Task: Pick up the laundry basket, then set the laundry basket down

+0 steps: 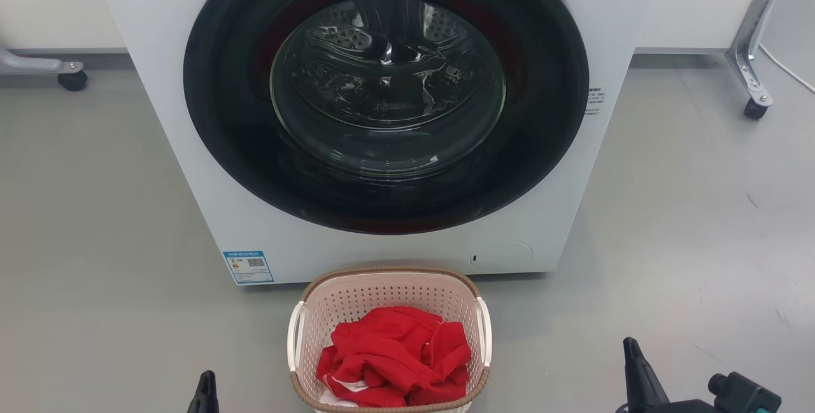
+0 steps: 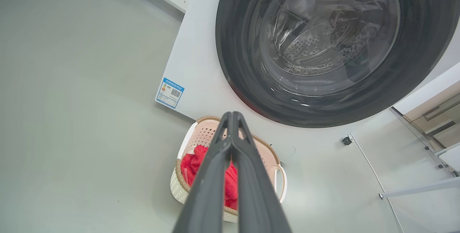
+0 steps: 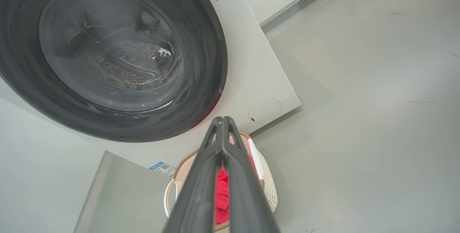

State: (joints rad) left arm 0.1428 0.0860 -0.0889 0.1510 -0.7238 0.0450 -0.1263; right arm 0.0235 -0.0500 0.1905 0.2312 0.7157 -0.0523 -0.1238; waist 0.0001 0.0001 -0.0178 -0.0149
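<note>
Plainly, the laundry basket (image 1: pixel 388 292) stands on the grey floor (image 1: pixel 95 241) just in front of the washing machine (image 1: pixel 184 196), centred under its round door (image 1: pixel 388 82). I cannot tell whether its far rim touches the machine's front.

It should handle as a light thing. The walls are thin pale pink plastic pierced with rows of small holes, so they are probably stiff enough to keep their shape but likely to flex if squeezed. The red cloth (image 1: pixel 395 356) heaped inside is soft and crumpled. It should add little weight, though it could slump to one side if the basket tips.

The best places to take hold look like the two white handles (image 1: pixel 294 336), narrow smooth loops standing off the short sides. One claw on each would keep the load level. Smooth plastic may slide in a pinch, so hooking under a loop seems safer than gripping the wall. The brown woven-look rim (image 1: pixel 388 271) runs round the top as a ribbed, rounded band.

The left claw (image 2: pixel 231 118) has its two long dark fingers pressed together to the tips, with nothing between them. The right claw (image 3: pixel 222 121) is closed in the same way and also empty. In the head view each sits out to its own side, apart from the basket.
</note>
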